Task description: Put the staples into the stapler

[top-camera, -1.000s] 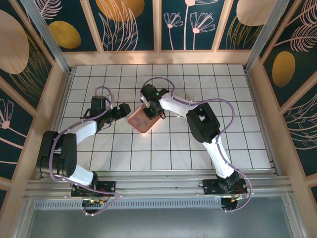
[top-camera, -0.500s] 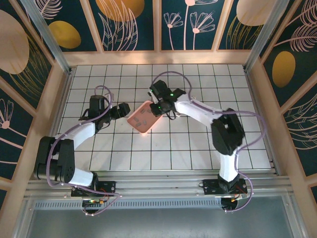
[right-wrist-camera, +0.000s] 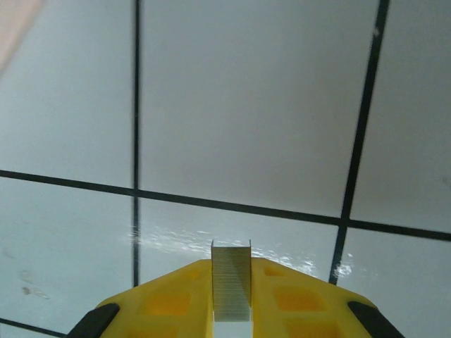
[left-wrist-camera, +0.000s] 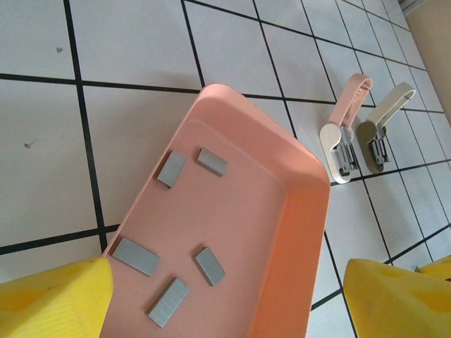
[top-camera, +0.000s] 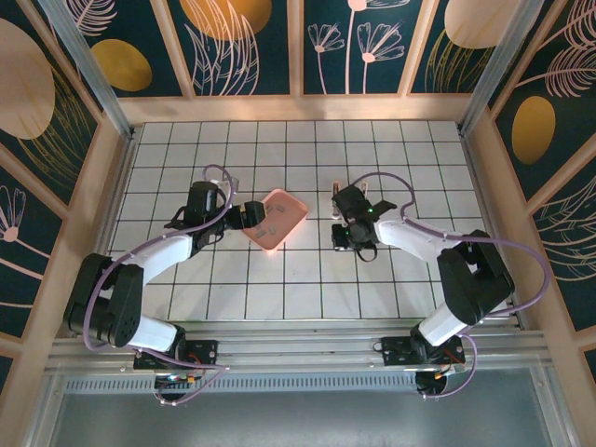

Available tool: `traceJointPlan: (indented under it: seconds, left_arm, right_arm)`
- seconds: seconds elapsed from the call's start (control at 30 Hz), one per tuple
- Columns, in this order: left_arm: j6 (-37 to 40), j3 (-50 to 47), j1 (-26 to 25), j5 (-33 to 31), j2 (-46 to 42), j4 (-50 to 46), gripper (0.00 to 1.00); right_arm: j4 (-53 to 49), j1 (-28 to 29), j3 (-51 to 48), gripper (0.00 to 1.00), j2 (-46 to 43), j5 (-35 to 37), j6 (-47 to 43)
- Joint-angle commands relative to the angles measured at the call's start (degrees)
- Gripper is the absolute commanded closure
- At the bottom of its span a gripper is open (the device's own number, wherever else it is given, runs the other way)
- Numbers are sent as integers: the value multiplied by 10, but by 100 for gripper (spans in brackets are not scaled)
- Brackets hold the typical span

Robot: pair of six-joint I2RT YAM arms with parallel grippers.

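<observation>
Firmly closed, the right fingers pinch one strip of staples between their yellow tips. The strip stands on edge and pokes out toward 12 o'clock in the right wrist view, held above the white, black-gridded bench. A blur of pink sits in the 10 o'clock corner of that view.

The left fingers stand wide apart and grip nothing. In the left wrist view one yellow tip lies at 7 o'clock, over the near corner of the pink tray. The other lies at 5 o'clock, over bare bench just beside the tray.

Inside the tray five loose strips lie flat on its floor. Two sit close together toward 11 o'clock, and three are spread toward 7 o'clock, nearer the fingers.

Out from the tray at 2 o'clock, two small staplers lie side by side on the bench, apart from the tray. Both are hinged open, with their arms pointing toward 1 o'clock. The pink-armed stapler has a white base. The cream-armed stapler, at its 3 o'clock, has a darker base. Each base shows a metal channel, but whether either channel holds staples cannot be told.

From above, the left fingers meet the tray's 9 o'clock edge, and the right arm's wrist hangs at the tray's 3 o'clock, well apart from it.
</observation>
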Motion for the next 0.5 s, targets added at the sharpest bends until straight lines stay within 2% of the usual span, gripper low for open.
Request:
traceJointPlan:
  seconds: [0.0,0.27,0.47]
  left_arm:
    - [9,6,-2,-8,3,15,15]
    - [12,10,-3,-9,5,3,15]
    - [14,5,-3,-11,5,1,15]
  right_arm:
    - [36,-10,-9,82,4,-16,20]
    - [33,-19,5,81,50,-4,3]
    - [-5,24,4,81,46,13,18]
